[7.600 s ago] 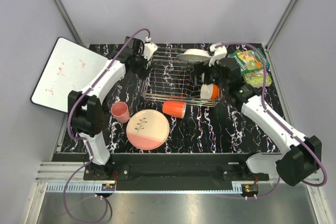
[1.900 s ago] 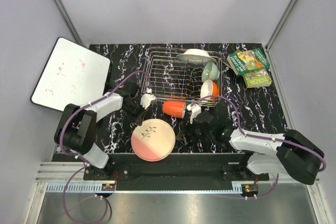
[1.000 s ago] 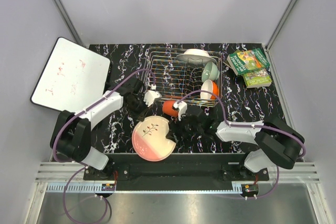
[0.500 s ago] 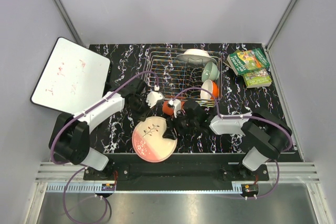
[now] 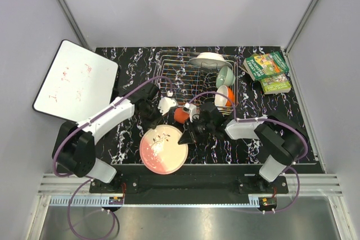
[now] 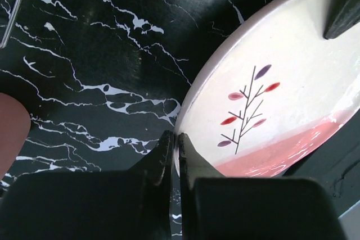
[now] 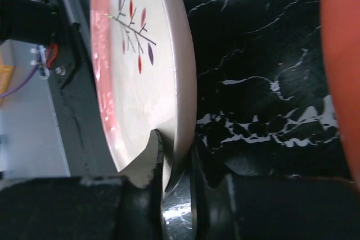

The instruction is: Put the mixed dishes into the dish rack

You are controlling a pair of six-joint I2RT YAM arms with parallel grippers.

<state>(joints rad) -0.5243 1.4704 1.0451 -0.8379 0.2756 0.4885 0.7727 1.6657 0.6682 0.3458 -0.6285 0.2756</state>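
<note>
The pink plate with a dark sprig (image 5: 162,151) is near the table's front, gripped on two sides and tilted. My left gripper (image 5: 153,127) is shut on its far-left rim (image 6: 181,117), and my right gripper (image 5: 185,139) pinches its right rim (image 7: 183,88). The orange mug (image 5: 180,115) lies on its side just behind the plate, before the dish rack (image 5: 185,80). Standing in the rack are the white plate (image 5: 207,59), pale green bowl (image 5: 225,75) and orange-and-white bowl (image 5: 225,95). The pink cup (image 6: 10,136) shows only at the left wrist view's edge.
A whiteboard (image 5: 73,80) leans off the table's left side. Green-covered books (image 5: 267,71) lie at the back right. The black front rail (image 5: 191,182) runs just below the plate. Purple cables loop over both arms.
My right gripper has closed from wide open onto the plate's right rim. The plate has shifted slightly left and tilted. The left gripper has also closed on the plate.
</note>
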